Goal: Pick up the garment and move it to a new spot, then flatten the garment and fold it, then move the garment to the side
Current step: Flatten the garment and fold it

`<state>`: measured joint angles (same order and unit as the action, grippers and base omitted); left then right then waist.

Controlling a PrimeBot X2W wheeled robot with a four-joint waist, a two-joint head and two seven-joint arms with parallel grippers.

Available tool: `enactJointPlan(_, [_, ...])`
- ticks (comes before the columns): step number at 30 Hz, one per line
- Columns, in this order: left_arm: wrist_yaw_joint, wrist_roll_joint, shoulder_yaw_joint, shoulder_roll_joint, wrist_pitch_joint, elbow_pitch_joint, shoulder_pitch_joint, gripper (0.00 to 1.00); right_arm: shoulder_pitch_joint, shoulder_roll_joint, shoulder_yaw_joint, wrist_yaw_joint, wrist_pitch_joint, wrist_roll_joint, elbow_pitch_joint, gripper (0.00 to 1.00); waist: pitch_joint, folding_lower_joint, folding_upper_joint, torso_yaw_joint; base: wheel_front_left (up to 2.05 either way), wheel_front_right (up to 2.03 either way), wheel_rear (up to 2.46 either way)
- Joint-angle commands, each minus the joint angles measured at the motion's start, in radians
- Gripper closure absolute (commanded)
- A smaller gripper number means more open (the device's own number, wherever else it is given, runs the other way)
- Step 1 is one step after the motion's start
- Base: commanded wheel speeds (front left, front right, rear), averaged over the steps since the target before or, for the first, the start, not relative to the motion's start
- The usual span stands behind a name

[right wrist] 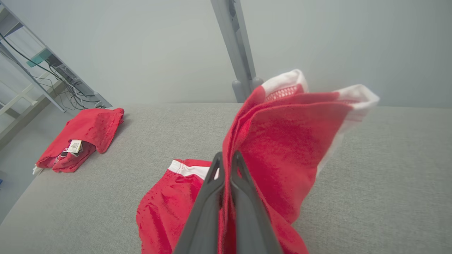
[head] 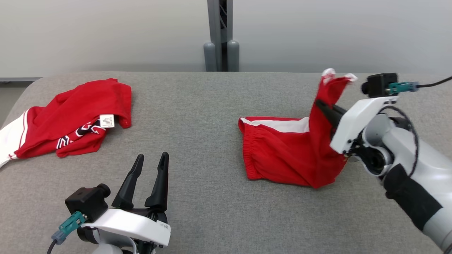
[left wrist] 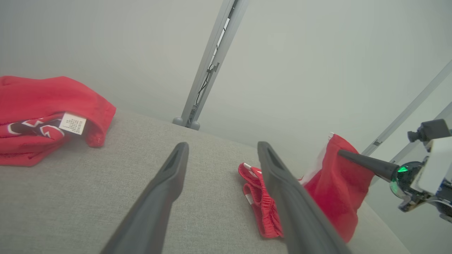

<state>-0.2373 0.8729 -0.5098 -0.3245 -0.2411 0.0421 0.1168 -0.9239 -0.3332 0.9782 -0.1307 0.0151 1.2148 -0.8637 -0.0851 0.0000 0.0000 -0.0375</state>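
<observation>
The garment point(head: 282, 155), red shorts with white trim, lies on the right half of the grey table point(head: 197, 106). One end of it is pulled up off the cloth, and my right gripper point(head: 319, 103) is shut on that raised fold. In the right wrist view the gripper point(right wrist: 227, 155) pinches the red fabric point(right wrist: 282, 141), which stands up to the right of the fingers. My left gripper point(head: 152, 156) is open near the front left, holding nothing. From the left wrist view its fingers point(left wrist: 222, 144) point across the table towards the back edge, with the garment point(left wrist: 339, 190) and the right gripper point(left wrist: 342, 152) off to the right.
A second red garment point(head: 81, 113) with a white label lies crumpled at the table's far left, also seen from the left wrist point(left wrist: 35, 102) and the right wrist point(right wrist: 84, 130). A grey post point(head: 220, 35) stands behind the table's back edge.
</observation>
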Motion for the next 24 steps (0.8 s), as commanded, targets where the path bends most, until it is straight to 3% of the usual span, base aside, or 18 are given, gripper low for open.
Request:
enactJointPlan(1, [0.008, 0.004, 0.004, 0.001, -0.005, -0.004, -0.009, 0.0, -0.007, 0.015, 0.008, 0.0, 0.012, -0.01, 0.002, 1.0, 0.007, 0.0, 0.0, -0.014, 0.0, 0.0, 0.0])
enactJointPlan(13, [0.023, -0.001, -0.005, 0.021, -0.01, -0.011, 0.013, 0.0, -0.004, 0.162, 0.05, 0.0, 0.06, -0.058, -0.126, 1.0, -0.012, 0.0, 0.0, -0.098, 0.0, 0.0, 0.0])
enactJointPlan(24, [0.035, -0.006, -0.013, 0.039, -0.013, -0.03, 0.031, 0.0, -0.005, 0.24, 0.089, 0.0, 0.061, -0.1, -0.277, 1.0, -0.023, 0.0, 0.0, -0.133, 0.0, 0.0, 0.0])
